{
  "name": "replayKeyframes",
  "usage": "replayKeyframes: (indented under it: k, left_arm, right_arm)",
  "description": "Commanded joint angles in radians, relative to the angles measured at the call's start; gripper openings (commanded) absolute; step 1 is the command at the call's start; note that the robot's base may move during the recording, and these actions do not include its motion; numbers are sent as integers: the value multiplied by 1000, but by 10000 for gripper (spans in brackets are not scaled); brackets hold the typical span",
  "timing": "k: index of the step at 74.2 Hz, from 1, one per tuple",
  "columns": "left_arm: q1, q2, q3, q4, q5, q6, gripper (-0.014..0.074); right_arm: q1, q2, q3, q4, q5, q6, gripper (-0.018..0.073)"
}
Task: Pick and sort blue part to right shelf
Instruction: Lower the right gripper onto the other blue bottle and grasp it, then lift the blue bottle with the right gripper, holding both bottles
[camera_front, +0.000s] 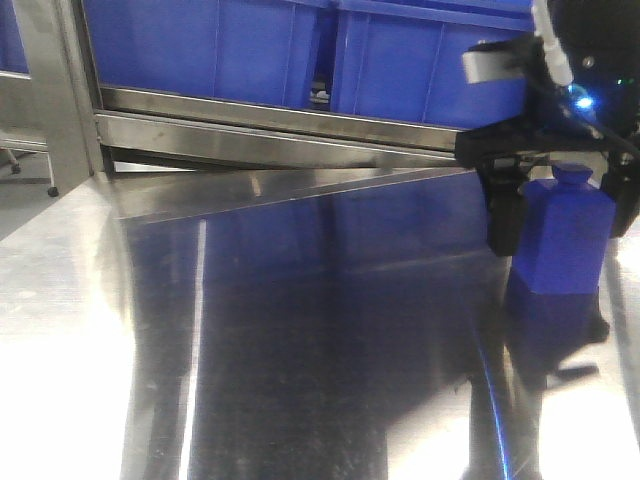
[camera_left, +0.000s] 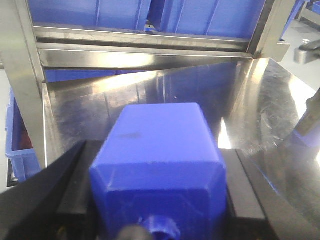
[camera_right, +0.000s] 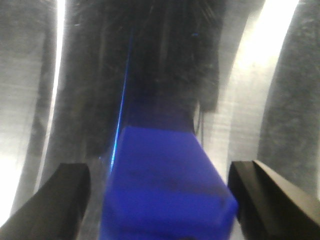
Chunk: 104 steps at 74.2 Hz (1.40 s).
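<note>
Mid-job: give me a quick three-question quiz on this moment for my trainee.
1. True or false: the right gripper is open around the upright blue part.
2. What is between the jaws of the left gripper? A) a second blue part B) a crate C) nothing
3. Fill in: behind the steel table, the right shelf carries ___ crates.
Key: 1 true; 2 A; 3 blue.
</note>
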Motion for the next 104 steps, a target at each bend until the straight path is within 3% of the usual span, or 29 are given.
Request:
replayKeyframes:
  k: [1, 20, 40, 63, 84, 104]
  left_arm:
    - [-9, 1, -29, 9, -79, -4, 337]
    - [-9, 1, -29, 2, -83, -4, 336]
    - [-9, -40, -29, 74, -72, -4, 336]
    - [-9, -301, -10, 211, 61, -4, 336]
    - [-9, -536, 47, 213, 129, -2, 336]
    - [-9, -547, 47, 202, 205, 78, 336]
  right_arm:
    - [-2, -32, -30, -20, -29, 2, 596]
    - [-2, -34, -29, -20, -21, 2, 294]
    - [3, -152, 6, -20, -65, 2, 291]
    - [3, -406, 190, -22, -216, 2, 289]
    - [3, -654, 422, -36, -356, 1, 289]
    - [3, -904, 525, -92, -380, -20, 289]
